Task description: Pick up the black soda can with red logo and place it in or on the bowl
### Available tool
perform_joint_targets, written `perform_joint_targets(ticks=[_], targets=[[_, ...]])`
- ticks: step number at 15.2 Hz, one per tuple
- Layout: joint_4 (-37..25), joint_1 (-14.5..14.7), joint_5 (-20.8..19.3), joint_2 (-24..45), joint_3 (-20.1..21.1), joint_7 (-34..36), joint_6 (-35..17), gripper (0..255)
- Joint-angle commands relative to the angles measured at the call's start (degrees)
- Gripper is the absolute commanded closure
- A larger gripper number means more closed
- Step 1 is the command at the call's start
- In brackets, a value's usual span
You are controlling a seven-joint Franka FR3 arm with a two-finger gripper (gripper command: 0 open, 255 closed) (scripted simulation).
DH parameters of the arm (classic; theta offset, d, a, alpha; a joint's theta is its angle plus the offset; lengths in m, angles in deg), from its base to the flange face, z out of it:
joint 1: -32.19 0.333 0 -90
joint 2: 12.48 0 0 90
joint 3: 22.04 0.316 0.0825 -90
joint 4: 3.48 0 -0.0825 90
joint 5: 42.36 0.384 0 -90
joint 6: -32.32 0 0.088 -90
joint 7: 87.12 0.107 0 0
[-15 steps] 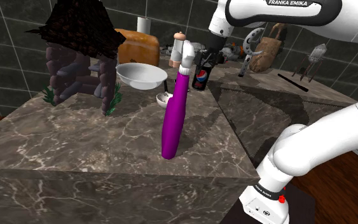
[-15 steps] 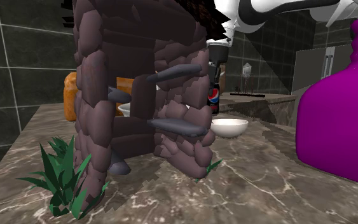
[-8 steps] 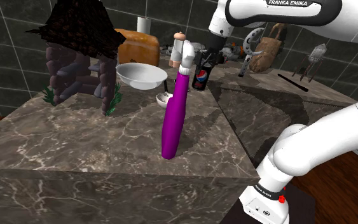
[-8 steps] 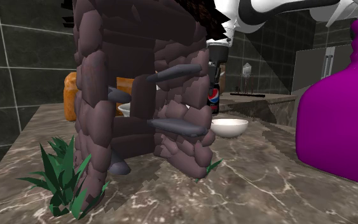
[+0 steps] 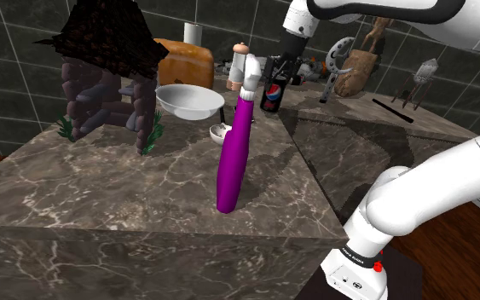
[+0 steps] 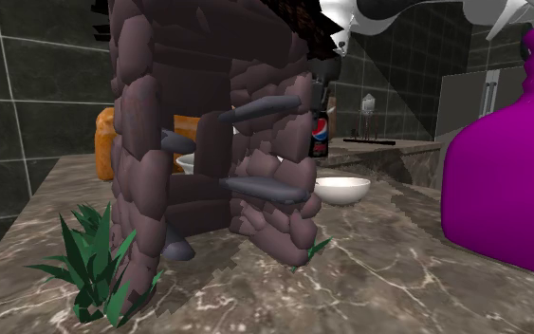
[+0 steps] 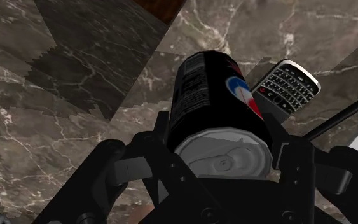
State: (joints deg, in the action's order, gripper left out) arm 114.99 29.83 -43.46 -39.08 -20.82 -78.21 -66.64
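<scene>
Tool (image 7: pixel 220 137): clamped on the can (image 7: pixel 206 89), as I see it.
Can: upright, clear of the tabletop (image 5: pixel 144 196).
Bowl (image 5: pixel 187 100): shoulder view's left of can, lower; I'd carry that way.

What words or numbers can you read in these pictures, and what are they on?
"FRANKA EMIKA" reads clearly on the white arm in the earlier shoulder views.
On the soda can: a round red, white and blue sign without letters; the white print beside it is too small to read.
On the phone: key marks, too small to read.
On the arm's base: white lettering, too small to read.
</scene>
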Motion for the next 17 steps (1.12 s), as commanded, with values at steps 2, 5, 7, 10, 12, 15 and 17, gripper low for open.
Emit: perform_joint_targets(ticks=[2,5,7,10,12,15,17], targets=[[-2.87,-0.01,-0.01,0.51,-0.01,-0.07,2.34,255],[-5.8,-0.02,-0.01,1.17,0.0,-0.11,4.61,255],[-7.82,-0.03,-0.02,1.67,0.01,-0.14,6.13,255],[-10.96,-0.05,-0.03,2.52,0.02,-0.19,8.43,255],[-13.13,-0.06,-0.04,3.14,0.02,-0.21,9.97,255],[-16.52,-0.07,-0.06,4.18,0.04,-0.26,12.32,255],[-18.87,-0.08,-0.07,4.95,0.05,-0.28,13.91,255]])
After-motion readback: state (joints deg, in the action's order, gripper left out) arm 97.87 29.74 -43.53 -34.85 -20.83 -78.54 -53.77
